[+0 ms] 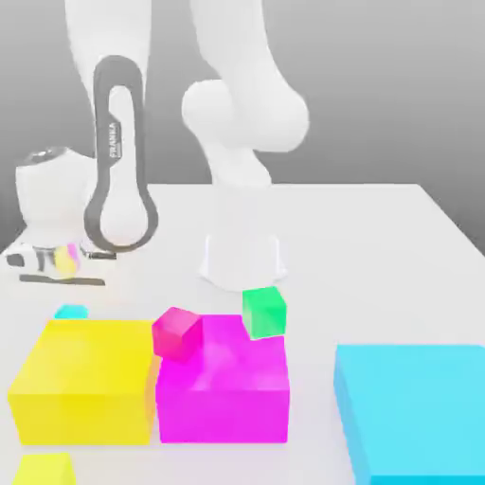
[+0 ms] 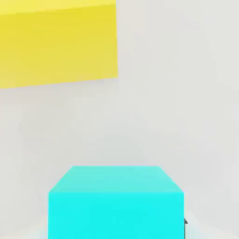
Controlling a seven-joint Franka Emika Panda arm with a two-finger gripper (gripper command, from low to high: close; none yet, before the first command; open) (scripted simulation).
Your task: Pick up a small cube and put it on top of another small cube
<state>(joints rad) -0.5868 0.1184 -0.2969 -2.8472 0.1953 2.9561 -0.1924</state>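
Observation:
The small cyan cube lies on the white table just behind the big yellow block, at the exterior view's left. My gripper hangs right over it, below the white hand. In the hand view the small cyan cube looms close and centred, and a dark fingertip touches its side. The gripper is shut on this cube, which rests at table level. A small green cube sits tilted on the far edge of the big magenta block. A small pink cube leans where the yellow and magenta blocks meet.
A large cyan block stands at the exterior view's right. Another yellow block pokes in at the lower left corner. The arm's white base stands behind the magenta block. The yellow block also appears in the hand view.

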